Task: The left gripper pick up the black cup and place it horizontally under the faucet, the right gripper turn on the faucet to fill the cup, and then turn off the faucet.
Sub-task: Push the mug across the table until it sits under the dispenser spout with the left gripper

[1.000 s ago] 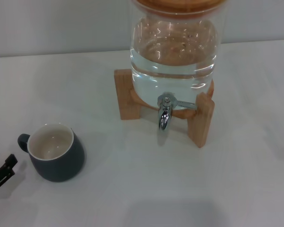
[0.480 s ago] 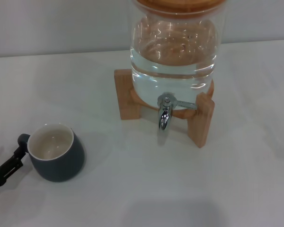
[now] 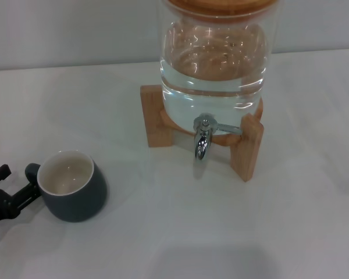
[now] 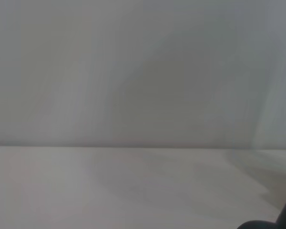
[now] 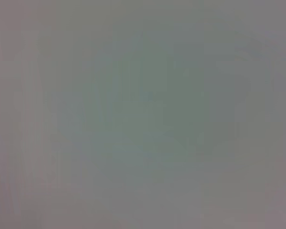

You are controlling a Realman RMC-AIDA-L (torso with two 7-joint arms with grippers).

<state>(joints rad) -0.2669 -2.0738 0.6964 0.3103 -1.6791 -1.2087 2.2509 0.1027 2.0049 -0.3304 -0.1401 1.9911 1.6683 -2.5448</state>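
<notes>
— Nothing done yet? 
— We've got the left gripper [image 3: 14, 189] with fingers spread at the black cup [image 3: 71, 186] handle, near left on the counter [image 3: 163, 232]; faucet [image 3: 202, 139] untouched.

Upright black cup [image 3: 72, 187] sits well left of chrome faucet [image 3: 202, 139].
</notes>
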